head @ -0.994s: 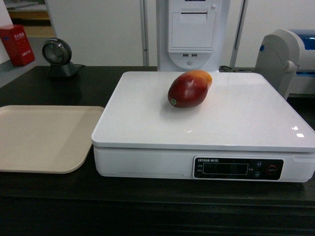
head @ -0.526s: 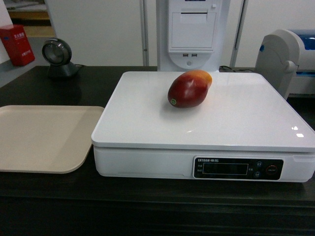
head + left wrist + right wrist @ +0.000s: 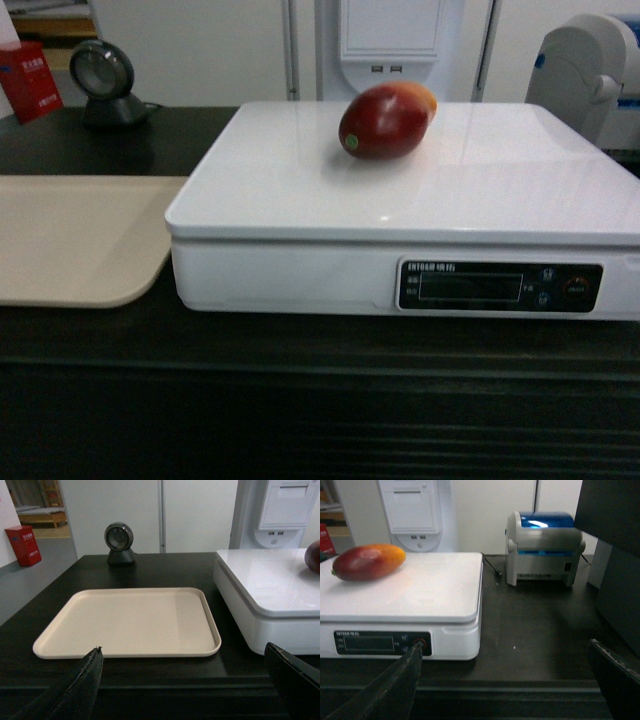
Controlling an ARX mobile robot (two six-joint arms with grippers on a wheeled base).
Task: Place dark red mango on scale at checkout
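Since the head view now sits lower and closer than a moment ago, here is the status:

Change: camera dropped and moved in; scale [image 3: 400,190] fills more of the frame, its front display strip now near eye level. Mango and scale have not shifted relative to each other.

Mango: dark red mango [image 3: 385,120] lies on its side on the scale's white top, toward the back, left of centre. Yellow-orange end points right and back. Nothing touches it.

Scale: sits on the black checkout counter [image 3: 300,340], just beside the beige tray [image 3: 70,240], which is bare.

Task read: fruit is already on the scale, released. Looks done; the view shift suggests the robot is backing off or settling, but that is my guess.

Left gripper [image 3: 185,680]: spread wide, fingers at the bottom corners of its wrist view, nothing between them. Hangs in front of the counter edge facing the tray. Touches nothing.

Right gripper [image 3: 505,680]: also spread wide and bare. Faces the scale's front right corner and the blue-topped printer [image 3: 545,547] behind. No contact.

Background: round scanner [image 3: 119,542] at the back of the counter, red box [image 3: 22,545] far left on the floor.

Risk: oval fruit on a glossy top could roll if bumped; it looks steady now.
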